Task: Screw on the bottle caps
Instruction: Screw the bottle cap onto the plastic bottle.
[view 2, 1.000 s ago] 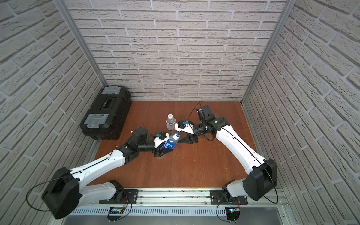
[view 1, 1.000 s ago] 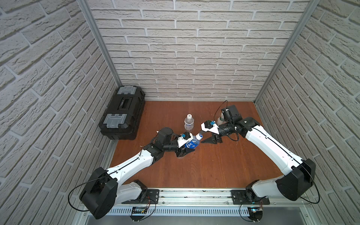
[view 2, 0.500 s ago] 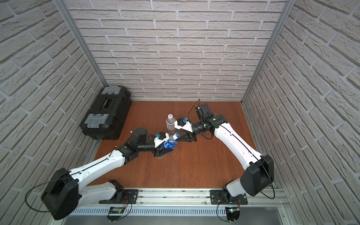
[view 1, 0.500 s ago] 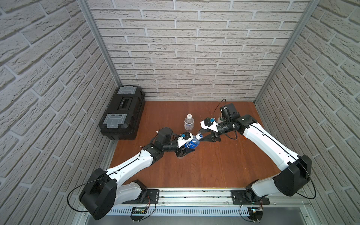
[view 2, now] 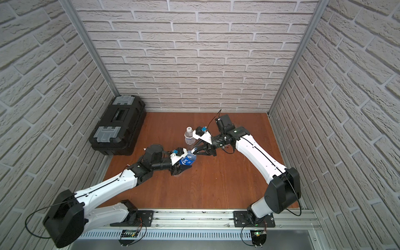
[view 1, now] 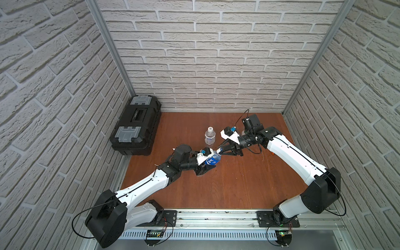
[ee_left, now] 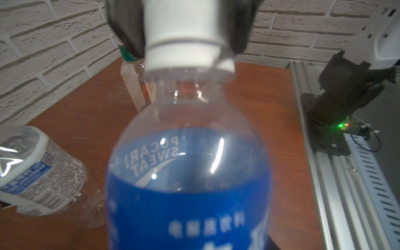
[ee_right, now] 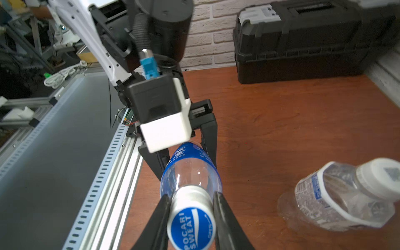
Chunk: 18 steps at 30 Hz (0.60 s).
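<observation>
Screwing one cap on is the step in hand. Your left fingers [ee_right: 208, 132] are clamped round the body of a small clear plastic bottle with a blue label [ee_left: 188, 184]. They hold it tilted above the reddish-brown wooden worktop [view 1: 238, 184], neck towards your right arm. Your right fingers [ee_right: 161, 216] press against both sides of the round white plastic cap with a blue top [ee_right: 191, 225], which sits on the bottle's neck. Next, I judge, you need to twist that cap with the bottle held firm. White letters on the cap read POCARI SWEAT. The label shows the same words reversed through the plastic. Nearby stands a clear bottle with a white label [view 1: 210, 136], white cap on, its print too small to read.
</observation>
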Each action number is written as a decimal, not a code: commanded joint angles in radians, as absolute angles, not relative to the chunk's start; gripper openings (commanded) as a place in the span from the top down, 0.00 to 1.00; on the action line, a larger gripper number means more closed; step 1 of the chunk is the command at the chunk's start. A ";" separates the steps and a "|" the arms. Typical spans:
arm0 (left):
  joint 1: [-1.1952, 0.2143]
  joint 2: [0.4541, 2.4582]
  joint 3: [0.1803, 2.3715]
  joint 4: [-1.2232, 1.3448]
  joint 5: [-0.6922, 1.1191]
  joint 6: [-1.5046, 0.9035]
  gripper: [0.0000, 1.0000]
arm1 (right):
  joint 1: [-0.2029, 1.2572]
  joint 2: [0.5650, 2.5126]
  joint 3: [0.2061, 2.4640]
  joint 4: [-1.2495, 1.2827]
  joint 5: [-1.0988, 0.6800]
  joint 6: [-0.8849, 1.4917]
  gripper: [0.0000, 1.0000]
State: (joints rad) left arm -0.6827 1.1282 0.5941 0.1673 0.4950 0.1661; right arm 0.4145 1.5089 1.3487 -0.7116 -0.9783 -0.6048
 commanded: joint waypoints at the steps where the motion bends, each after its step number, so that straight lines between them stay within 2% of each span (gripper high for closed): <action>1: -0.752 1.073 0.578 0.358 0.278 0.210 0.43 | 0.442 1.452 1.242 -0.519 -0.839 -0.166 0.88; 3: -0.800 1.061 0.547 0.420 0.124 0.241 0.43 | 0.457 1.401 1.195 -0.441 -0.657 0.115 0.88; 5: -0.825 1.057 0.533 0.457 0.047 0.261 0.42 | 0.457 1.375 1.187 -0.463 -0.492 0.327 0.89; 8: -0.879 1.064 0.529 0.488 -0.057 0.323 0.42 | 0.474 1.311 1.110 -0.417 -0.355 0.660 0.91; 11: -0.953 1.084 0.516 0.549 -0.173 0.399 0.43 | 0.508 1.234 1.010 -0.307 -0.284 0.945 0.93; 18: -1.105 1.199 0.537 0.652 -0.406 0.614 0.41 | 0.559 1.184 1.007 -0.368 -0.169 1.295 0.92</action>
